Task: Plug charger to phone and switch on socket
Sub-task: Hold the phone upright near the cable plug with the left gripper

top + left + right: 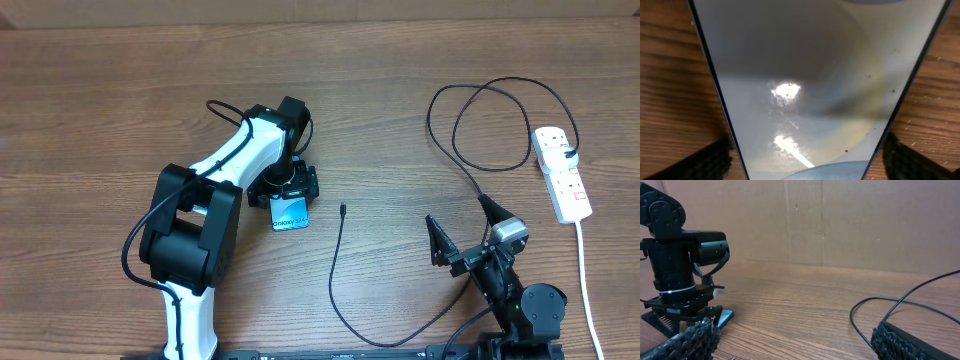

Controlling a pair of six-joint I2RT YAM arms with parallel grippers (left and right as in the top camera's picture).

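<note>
The phone (291,213) lies flat on the wooden table, its light blue end with dark text sticking out from under my left gripper (287,192). In the left wrist view the phone's screen (805,75) fills the frame. My left gripper (807,162) is open, its fingers (715,160) close beside the phone's two long edges. The charger (335,270) is a thin black cable whose tip (342,208) rests just right of the phone. It loops back to the white socket (562,172) at the far right. My right gripper (465,235) stands open and holds nothing.
The socket's white cord (585,290) runs down the right side to the table's front edge. The charger loops widely at the back right (480,130) and passes close by my right gripper (795,345). A cardboard wall (840,220) backs the table.
</note>
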